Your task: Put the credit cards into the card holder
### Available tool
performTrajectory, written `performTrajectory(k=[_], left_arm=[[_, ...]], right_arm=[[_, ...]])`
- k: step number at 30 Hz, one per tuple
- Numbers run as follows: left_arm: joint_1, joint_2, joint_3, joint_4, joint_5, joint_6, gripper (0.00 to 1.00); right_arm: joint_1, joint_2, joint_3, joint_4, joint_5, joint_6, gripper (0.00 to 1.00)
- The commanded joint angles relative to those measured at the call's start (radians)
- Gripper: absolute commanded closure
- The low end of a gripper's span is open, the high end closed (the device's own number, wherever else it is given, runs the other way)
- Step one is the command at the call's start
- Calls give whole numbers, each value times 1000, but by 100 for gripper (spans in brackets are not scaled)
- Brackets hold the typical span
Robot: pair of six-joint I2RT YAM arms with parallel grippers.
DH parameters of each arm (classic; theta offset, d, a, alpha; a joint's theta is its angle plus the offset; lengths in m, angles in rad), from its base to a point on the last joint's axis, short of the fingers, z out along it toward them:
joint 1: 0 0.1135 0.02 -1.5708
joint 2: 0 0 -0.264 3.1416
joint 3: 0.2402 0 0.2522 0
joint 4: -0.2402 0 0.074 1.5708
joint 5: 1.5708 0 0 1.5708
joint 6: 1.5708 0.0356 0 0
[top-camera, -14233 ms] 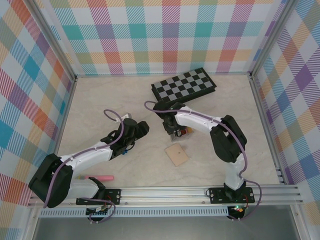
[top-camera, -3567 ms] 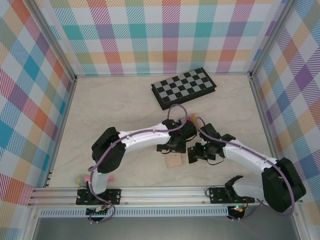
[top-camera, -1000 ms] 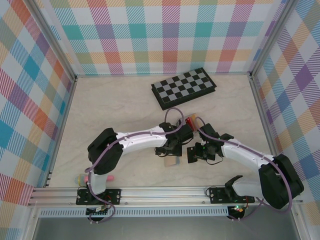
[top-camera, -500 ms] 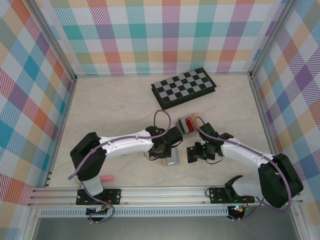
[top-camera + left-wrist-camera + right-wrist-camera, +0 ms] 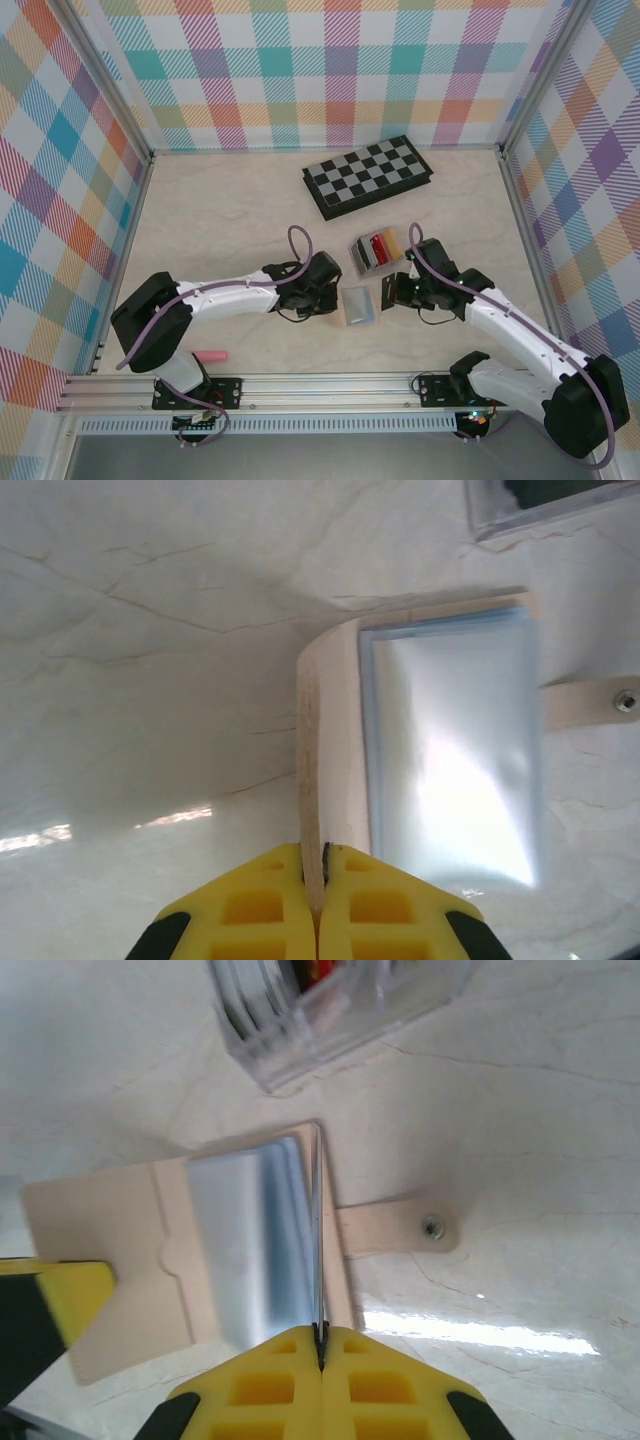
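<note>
Top external: left hand (image 5: 336,298) pinches card holder (image 5: 359,306); right hand (image 5: 398,292), dark card (image 5: 387,295).

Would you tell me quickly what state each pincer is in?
Left pincer: closed on the tan flap of the card holder.
Right pincer: closed on a thin dark card.
</note>
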Motion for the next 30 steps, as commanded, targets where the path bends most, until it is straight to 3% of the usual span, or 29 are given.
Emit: performTrajectory(k=[1, 20, 30], left_arm=[[4, 13, 5, 43, 20, -9, 100], [4, 43, -7, 44, 33, -13, 100], [4, 51, -2, 25, 32, -4, 100]], right_arm=[[1, -14, 14, 17, -57, -21, 99], [2, 130, -72, 169, -109, -92, 99], [4, 148, -70, 128, -39, -142, 100]])
